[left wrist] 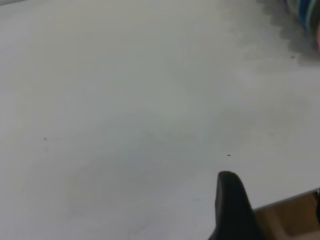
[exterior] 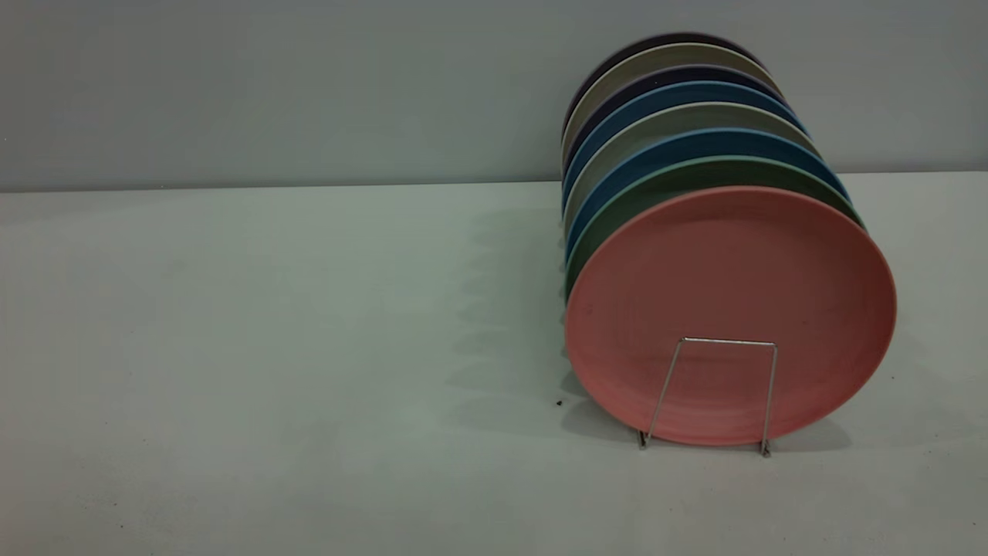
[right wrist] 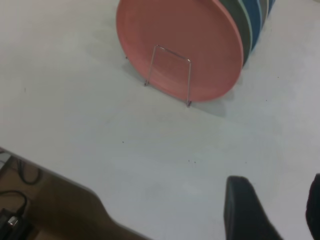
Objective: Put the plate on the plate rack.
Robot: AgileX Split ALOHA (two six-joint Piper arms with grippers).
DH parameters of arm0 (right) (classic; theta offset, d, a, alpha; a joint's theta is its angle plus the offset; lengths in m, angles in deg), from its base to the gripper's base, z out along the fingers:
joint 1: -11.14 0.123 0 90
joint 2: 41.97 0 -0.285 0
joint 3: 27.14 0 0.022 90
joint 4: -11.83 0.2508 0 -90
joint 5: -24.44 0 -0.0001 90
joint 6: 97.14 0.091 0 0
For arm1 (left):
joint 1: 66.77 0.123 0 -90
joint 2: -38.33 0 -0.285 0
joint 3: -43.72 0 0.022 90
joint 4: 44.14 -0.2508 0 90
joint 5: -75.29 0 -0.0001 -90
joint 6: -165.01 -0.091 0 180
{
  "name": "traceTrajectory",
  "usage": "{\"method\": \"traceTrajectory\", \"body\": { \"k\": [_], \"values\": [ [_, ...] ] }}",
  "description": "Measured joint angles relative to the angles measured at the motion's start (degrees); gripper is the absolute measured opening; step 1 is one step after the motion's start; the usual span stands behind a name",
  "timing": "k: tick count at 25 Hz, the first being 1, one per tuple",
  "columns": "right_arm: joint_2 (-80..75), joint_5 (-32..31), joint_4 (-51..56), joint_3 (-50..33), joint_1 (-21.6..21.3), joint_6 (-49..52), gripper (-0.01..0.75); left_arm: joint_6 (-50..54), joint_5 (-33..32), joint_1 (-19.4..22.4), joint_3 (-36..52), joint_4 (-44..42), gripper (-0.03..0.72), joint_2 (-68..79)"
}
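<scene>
The salmon-pink plate (exterior: 729, 293) stands upright on edge in the frontmost slot of the plate rack, at the right of the table. A silver wire loop of the rack (exterior: 729, 340) stands in front of its lower half. The right wrist view shows the pink plate (right wrist: 185, 35) and the wire loop (right wrist: 189, 82) some way ahead of my right gripper (right wrist: 277, 202), which is open and empty over bare table. My left gripper (left wrist: 272, 202) is open and empty over the table near its edge. Neither gripper shows in the exterior view.
Behind the pink plate stand a teal-green plate (exterior: 695, 171), blue plates (exterior: 687, 143) and several grey and dark ones, all upright in a row. The white table (exterior: 270, 347) stretches left of the rack. Its front edge (right wrist: 75, 182) shows, with cables below.
</scene>
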Motion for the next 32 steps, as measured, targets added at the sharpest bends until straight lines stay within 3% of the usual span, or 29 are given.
{"method": "traceTrajectory", "body": {
  "k": [32],
  "values": [
    [0.0,-1.19,-0.61,-1.05,0.0,-0.06,0.319,4.0,0.55,-0.04,3.34,-4.65,0.391,0.0]
  ]
}}
